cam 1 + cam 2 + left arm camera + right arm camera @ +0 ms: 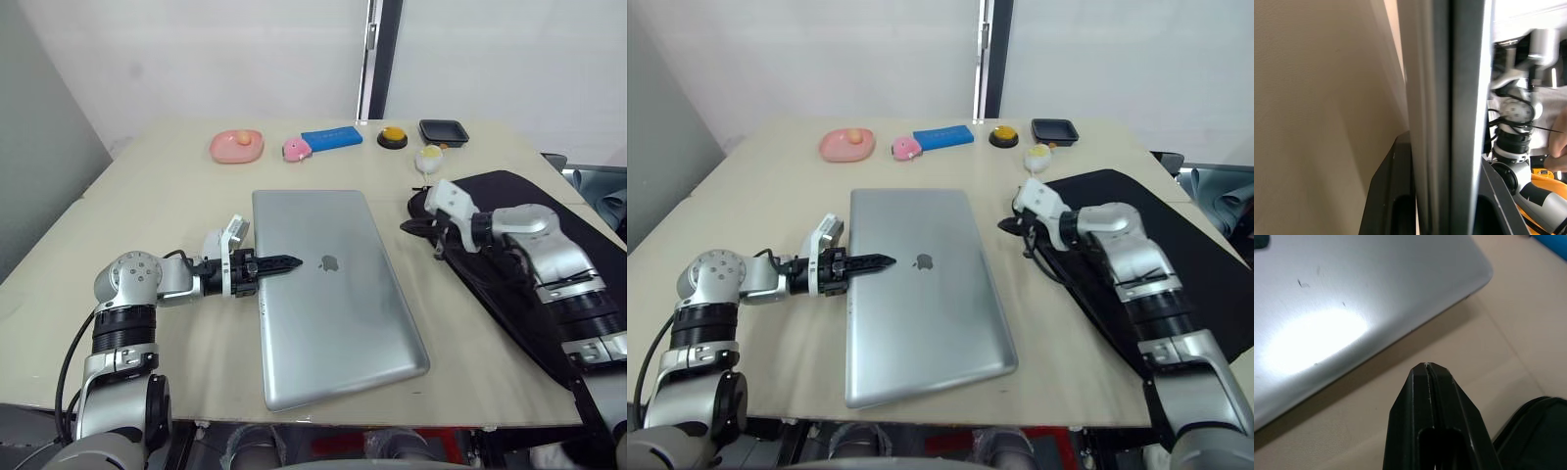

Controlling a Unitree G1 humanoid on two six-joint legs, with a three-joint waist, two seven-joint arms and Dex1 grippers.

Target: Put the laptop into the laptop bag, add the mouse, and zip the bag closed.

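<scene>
The laptop (333, 289) lies closed, its left edge raised, in the middle of the desk (147, 196), logo up, its near corner close to the desk's front edge. The left gripper (284, 263) reaches in over the laptop's left edge; in the left wrist view one black finger (1388, 196) sits on each side of the thin slab, so the gripper is clamped on that edge.

The laptop bag (549, 255) lies on the right side of the desk, a strip of bare desk between it and the laptop's right edge, and its far side hangs over the desk's right edge. The right gripper (409, 227) hovers at the bag's left corner, its fingers (1432, 396) pressed together with nothing between them; in the right wrist view it points at the bare strip just beside the laptop's rounded corner.

Along the far edge stand a pink bowl (236, 146), a pink toy (295, 149), a blue box (331, 138), an orange button (393, 136) and a small black tray (443, 130). A white-and-yellow toy (429, 158) sits just beyond the bag. Bare desk lies open to the left of the laptop and between it and that far row.
</scene>
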